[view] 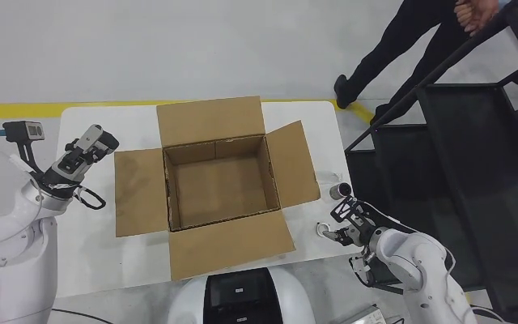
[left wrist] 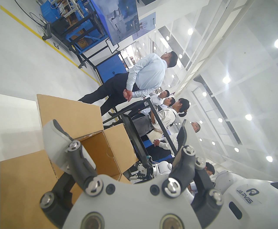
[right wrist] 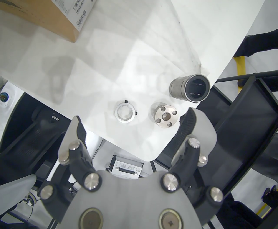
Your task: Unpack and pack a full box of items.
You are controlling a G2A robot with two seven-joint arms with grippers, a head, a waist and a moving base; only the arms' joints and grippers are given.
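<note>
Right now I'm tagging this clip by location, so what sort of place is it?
Probably a factory-style showroom or test hall: a yellow floor line, blue racks beside a big screen, and rows of ceiling lights high overhead. Metal parts lie on a white table by a cardboard box.

Box [right wrist: 32,15] mostly beyond the edge

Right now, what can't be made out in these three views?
1. Left wrist view: the floor of the box, hidden by its own walls and flaps.
2. Right wrist view: most of the box is cut off by the picture edge.
3. Top view: the ring and disc by the right gripper are too small to tell apart, and the gripper covers part of that spot.
</note>
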